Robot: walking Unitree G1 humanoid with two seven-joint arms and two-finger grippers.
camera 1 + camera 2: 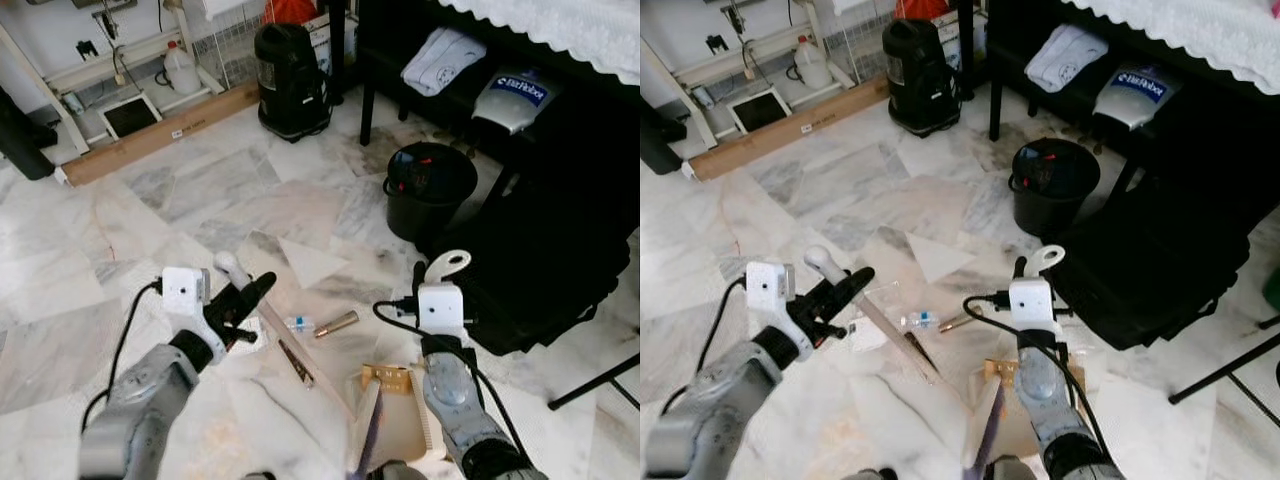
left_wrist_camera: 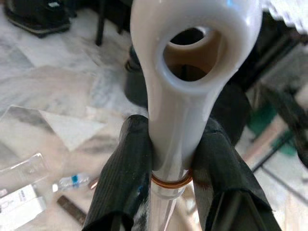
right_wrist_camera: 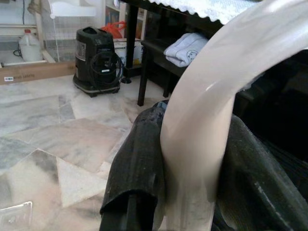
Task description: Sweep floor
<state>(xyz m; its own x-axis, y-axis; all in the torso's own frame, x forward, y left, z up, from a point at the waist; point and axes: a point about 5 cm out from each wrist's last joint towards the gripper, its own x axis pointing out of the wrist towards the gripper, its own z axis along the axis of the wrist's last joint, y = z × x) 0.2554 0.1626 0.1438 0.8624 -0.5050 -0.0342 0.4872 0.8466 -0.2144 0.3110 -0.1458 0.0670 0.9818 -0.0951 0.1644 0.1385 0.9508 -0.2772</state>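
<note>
My left gripper (image 1: 245, 296) is shut on the white top end of a broom handle (image 2: 192, 72), which has a hanging hole. The broom stick (image 1: 300, 352) slants down to the bristles (image 1: 366, 432) at the bottom middle. My right gripper (image 3: 192, 144) is shut on the cream handle (image 1: 449, 265) of a dustpan (image 1: 398, 425), which rests on the floor beside the bristles. Litter lies on the marble floor between the arms: a small clear bottle (image 1: 298, 323), a brass-coloured cylinder (image 1: 337, 323), a dark strip (image 1: 295, 362) and a white packet (image 1: 250, 336).
A black bucket (image 1: 430, 188) stands ahead on the right, next to a large black bag (image 1: 545, 270) under a dark table. A black vacuum cleaner (image 1: 290, 80) stands further back. A long cardboard box (image 1: 160, 135) lies along the far left wall, below a rack.
</note>
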